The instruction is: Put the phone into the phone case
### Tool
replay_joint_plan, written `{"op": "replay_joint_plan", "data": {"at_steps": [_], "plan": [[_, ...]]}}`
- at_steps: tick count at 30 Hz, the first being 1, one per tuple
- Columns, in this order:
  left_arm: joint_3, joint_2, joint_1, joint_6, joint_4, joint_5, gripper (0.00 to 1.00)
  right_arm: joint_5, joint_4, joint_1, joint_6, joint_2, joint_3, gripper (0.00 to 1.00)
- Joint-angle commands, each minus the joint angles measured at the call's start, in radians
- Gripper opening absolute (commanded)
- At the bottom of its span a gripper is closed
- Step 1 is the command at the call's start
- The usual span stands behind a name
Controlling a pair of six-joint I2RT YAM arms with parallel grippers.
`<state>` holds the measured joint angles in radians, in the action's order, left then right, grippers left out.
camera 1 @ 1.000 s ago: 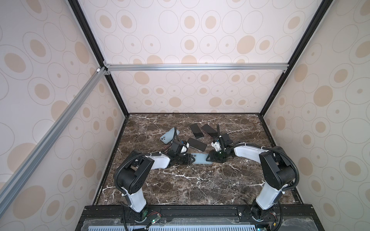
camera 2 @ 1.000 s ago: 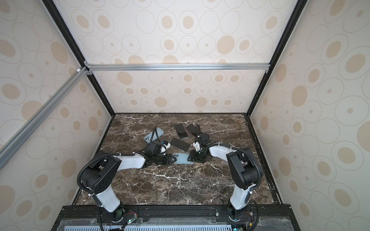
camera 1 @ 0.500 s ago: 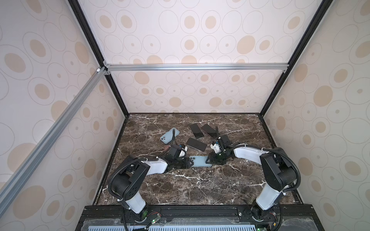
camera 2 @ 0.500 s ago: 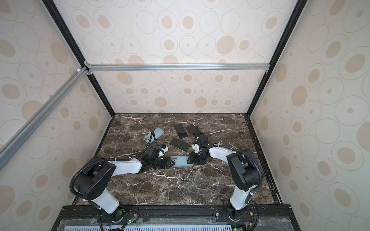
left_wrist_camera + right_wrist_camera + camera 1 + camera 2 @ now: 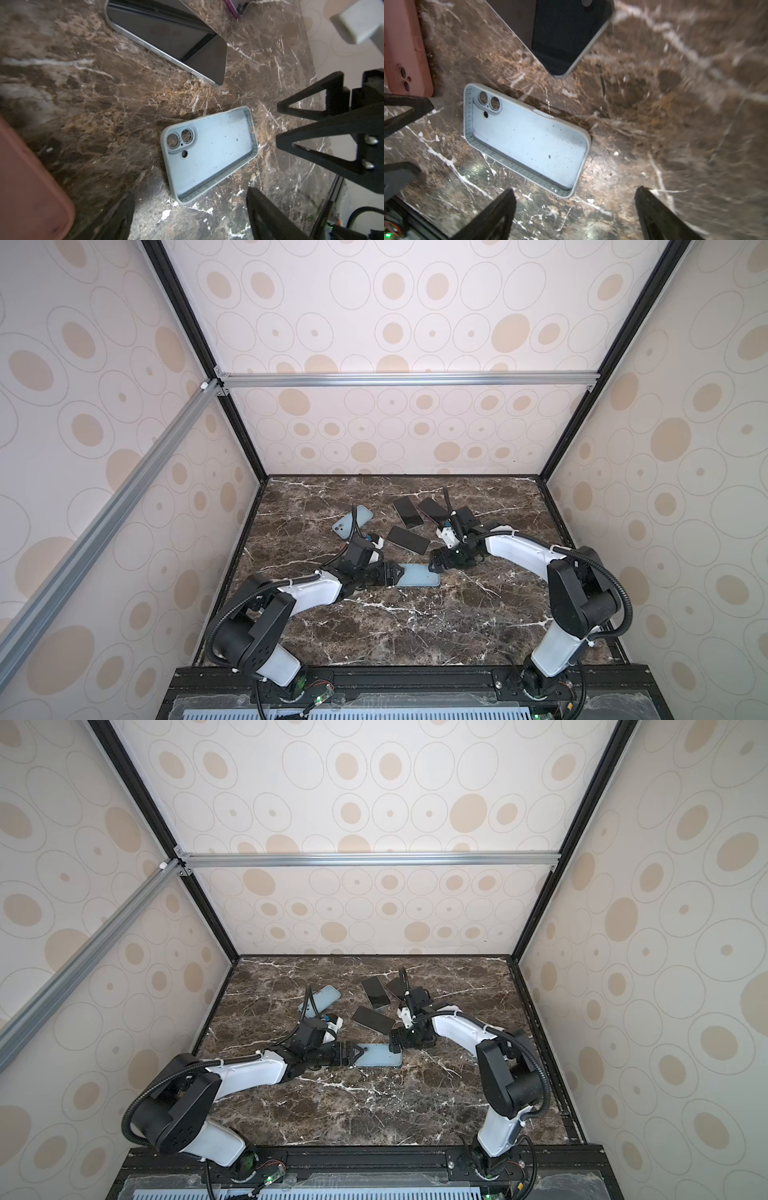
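Pale blue phone case (image 5: 417,575) lies hollow side up and empty on the brown marble bench (image 5: 415,635), flat between my two pincers. Dark flecks speckle its inner floor, and fine ridges line the inside of its rim. A grey smudge darkens the short end by my right pincer (image 5: 435,567). Two round lens holes, with a smaller hole beside them, pierce the end by my left pincer (image 5: 397,573).

Both pincers stand with their jaws wide apart, clamped on nothing. My left pincer sits at one short end of the case and my right at the far corner of the other. In each wrist view only a corner of the case (image 5: 209,153) reaches in between my fingertips (image 5: 268,216), and I cannot tell that any of them touches it.

A dark-screened phone (image 5: 408,540) with a silver edge lies face up beyond the case, near my right pincer and apart from the case. A salmon-pink case (image 5: 404,47) lies close beside my left pincer. Two more dark phones (image 5: 408,512) lie farther off, past my right pincer.
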<state>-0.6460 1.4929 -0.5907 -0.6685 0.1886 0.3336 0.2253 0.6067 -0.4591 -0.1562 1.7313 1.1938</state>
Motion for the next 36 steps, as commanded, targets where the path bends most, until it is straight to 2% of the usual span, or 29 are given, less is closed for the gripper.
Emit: {"op": "replay_joint_plan", "data": {"at_steps": [1, 9, 15, 24, 36], "plan": [[0.002, -0.079, -0.007, 0.004, -0.052, -0.06, 0.95, -0.082, 0.058, -0.004, 0.169, 0.016, 0.073, 0.97], [-0.043, -0.182, -0.005, 0.025, -0.243, -0.156, 0.99, -0.119, 0.057, -0.007, 0.382, 0.114, 0.21, 0.99], [-0.018, -0.29, -0.004, 0.04, -0.296, -0.217, 1.0, -0.112, 0.027, -0.011, 0.508, 0.178, 0.272, 0.99], [0.041, -0.481, 0.001, 0.045, -0.355, -0.261, 1.0, -0.098, 0.055, -0.034, 0.562, 0.343, 0.441, 1.0], [0.054, -0.625, 0.006, 0.066, -0.433, -0.286, 1.0, -0.13, 0.137, -0.097, 0.573, 0.545, 0.656, 0.98]]}}
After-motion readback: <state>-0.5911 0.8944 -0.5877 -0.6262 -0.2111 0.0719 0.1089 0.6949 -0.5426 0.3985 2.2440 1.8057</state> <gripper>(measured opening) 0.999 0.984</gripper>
